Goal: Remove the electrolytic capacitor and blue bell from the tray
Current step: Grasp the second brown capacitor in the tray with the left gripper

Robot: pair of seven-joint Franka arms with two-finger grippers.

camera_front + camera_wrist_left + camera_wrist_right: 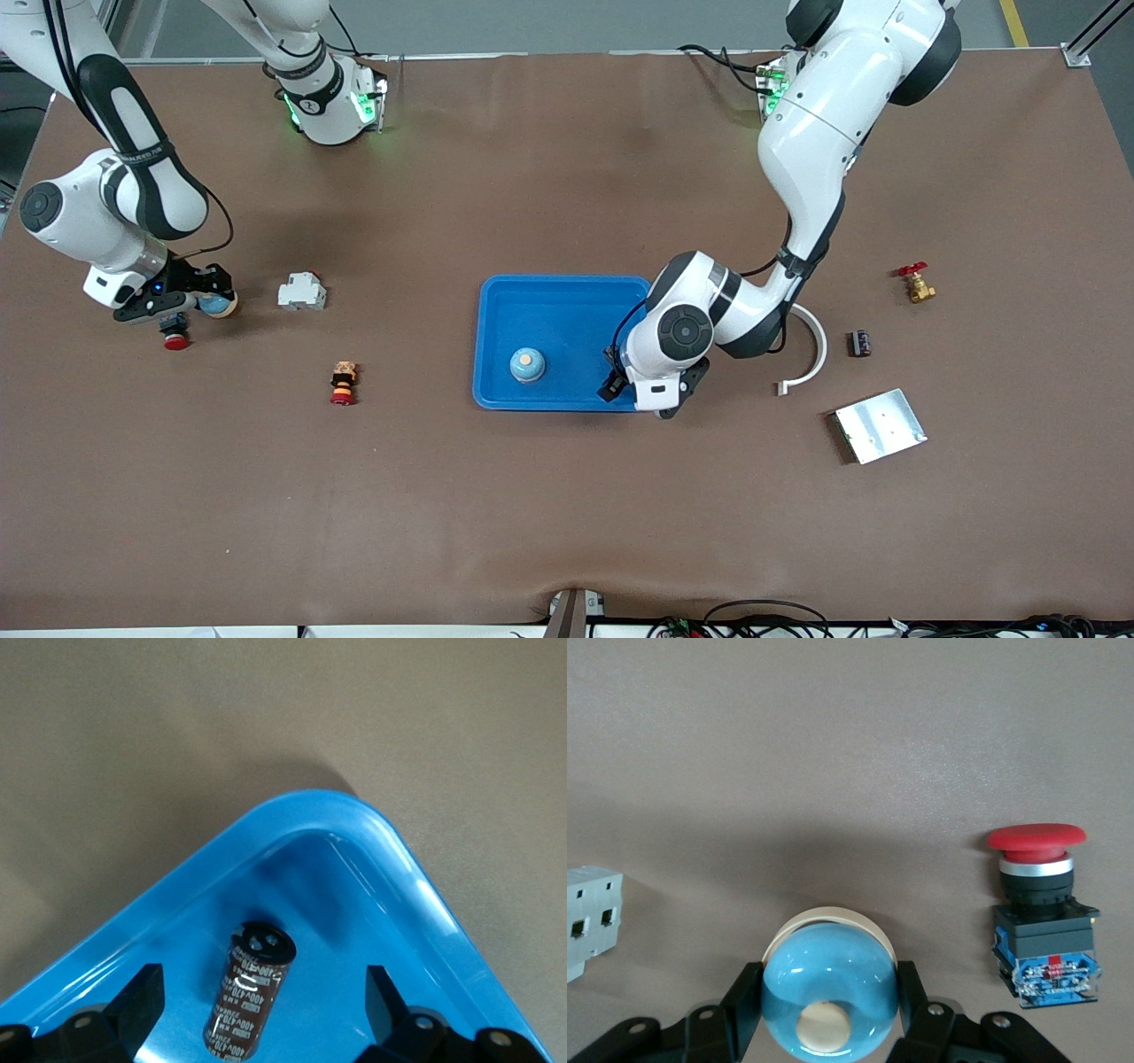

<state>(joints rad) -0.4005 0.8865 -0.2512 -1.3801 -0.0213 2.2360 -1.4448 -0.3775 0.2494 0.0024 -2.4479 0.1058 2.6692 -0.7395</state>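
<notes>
I am watching the left gripper [620,377] hanging low over the blue tray [567,292], at the tray's corner nearest the front camera on the left arm's end, around five o'clock of the tray's middle. Its fingers [133,1001] are standing wide apart, released, and the capacitor [250,988] is lying loose on the tray floor between them, touching neither pad. A blue bell [527,364] is already sitting in the tray, toward seven o'clock of its middle. Over at the right arm's end of the table, the right gripper [208,301] is clenching a second blue bell [828,997] between its pads. Just beside it I am seeing a red push button [1041,912] lying on the table, and a white breaker block [302,291] near it, toward the tray.
</notes>
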